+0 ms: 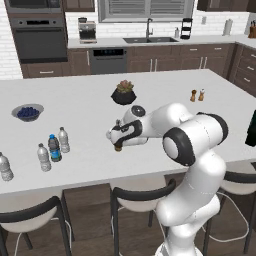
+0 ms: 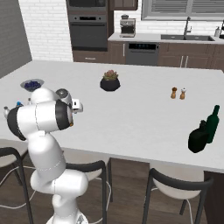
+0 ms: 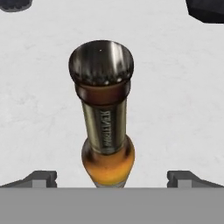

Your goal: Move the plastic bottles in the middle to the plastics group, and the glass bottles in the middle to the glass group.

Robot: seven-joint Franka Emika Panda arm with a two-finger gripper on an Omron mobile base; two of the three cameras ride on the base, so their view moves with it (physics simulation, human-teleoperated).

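The slim amber-brown glass bottle (image 3: 105,118) stands between the wide-spread finger tips (image 3: 41,178), bare white counter (image 1: 165,82) on either side. Toward the left edge crowd clear ribbed plastic bottles (image 1: 44,157) and a blue-capped dark bottle (image 1: 54,148).

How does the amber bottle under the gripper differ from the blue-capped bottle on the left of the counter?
The amber bottle has a long thin neck with a metal crown cap; the blue-capped bottle is slim with a blue label. The amber bottle stands alone between the open gripper's fingers; the blue-capped bottle stands close among clear water bottles. Both are upright on the white counter.
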